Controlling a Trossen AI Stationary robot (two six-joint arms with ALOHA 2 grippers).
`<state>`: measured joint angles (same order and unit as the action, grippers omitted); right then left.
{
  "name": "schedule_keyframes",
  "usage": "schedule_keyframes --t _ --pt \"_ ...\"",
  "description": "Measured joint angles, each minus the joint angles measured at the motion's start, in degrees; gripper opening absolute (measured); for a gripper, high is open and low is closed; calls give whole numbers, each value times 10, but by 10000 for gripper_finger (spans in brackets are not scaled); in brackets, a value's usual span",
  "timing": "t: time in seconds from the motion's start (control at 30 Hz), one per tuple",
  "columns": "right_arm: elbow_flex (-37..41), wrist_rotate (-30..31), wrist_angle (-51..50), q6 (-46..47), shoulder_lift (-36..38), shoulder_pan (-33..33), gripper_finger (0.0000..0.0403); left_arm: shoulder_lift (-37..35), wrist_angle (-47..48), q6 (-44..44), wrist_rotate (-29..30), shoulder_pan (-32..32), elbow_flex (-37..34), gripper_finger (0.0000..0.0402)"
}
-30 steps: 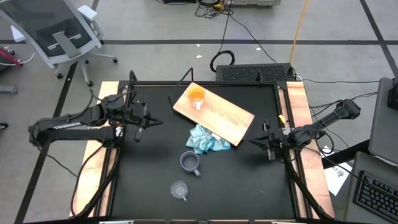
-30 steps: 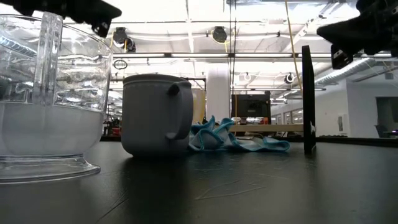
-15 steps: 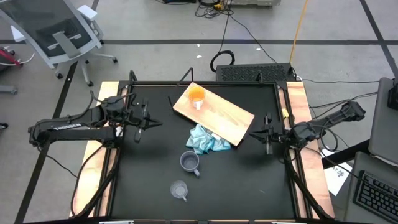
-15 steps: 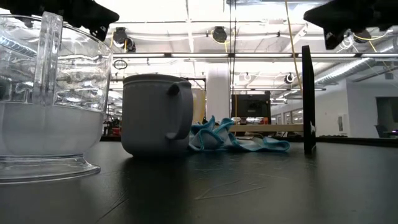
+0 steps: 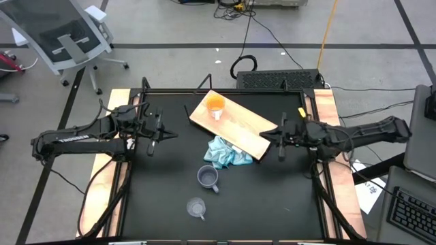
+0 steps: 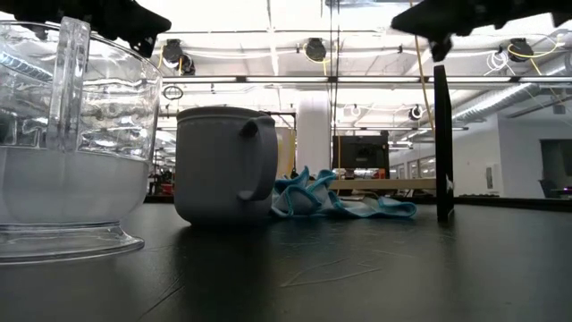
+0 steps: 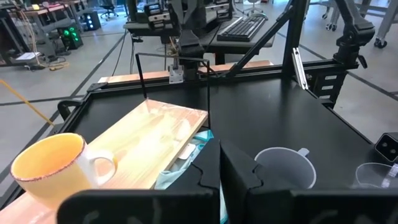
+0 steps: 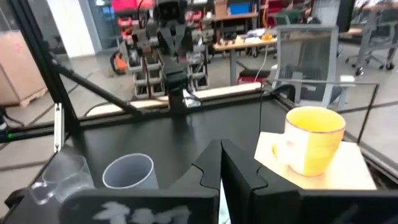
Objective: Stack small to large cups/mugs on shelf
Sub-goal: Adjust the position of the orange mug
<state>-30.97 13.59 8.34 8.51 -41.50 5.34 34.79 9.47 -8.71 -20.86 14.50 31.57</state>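
Table: black top (image 5: 170,204) in a frame, grey workshop floor around it, office chair (image 5: 65,34) at upper left of the high view
Shelf: light-wood board (image 5: 245,126) lying askew just above frame centre, one end toward upper left
Orange mug: upright on the board's upper-left end (image 5: 215,104), white handle toward the board's middle
Cloth: light blue, crumpled (image 5: 225,153), touching the board's lower edge, partly tucked under it
Grey mug: upright on the black top (image 5: 207,177), below the cloth, near but apart
Clear cup: upright (image 5: 196,207), below the grey mug, lowest of the three; fills the left of the low view
Left gripper: at centre left (image 5: 162,134), above the black top, fingers together, holding nothing, well apart from the mugs
Right gripper: right of centre (image 5: 271,138), fingers together, empty, tip just beside the board's right end; touching or not, cannot tell
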Motion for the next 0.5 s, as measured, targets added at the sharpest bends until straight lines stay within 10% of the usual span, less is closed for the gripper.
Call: schedule_keyframes --t 0.5 --pt "-42 -212 155 46 -204 -189 0 0 2 2 0 0 0 12"
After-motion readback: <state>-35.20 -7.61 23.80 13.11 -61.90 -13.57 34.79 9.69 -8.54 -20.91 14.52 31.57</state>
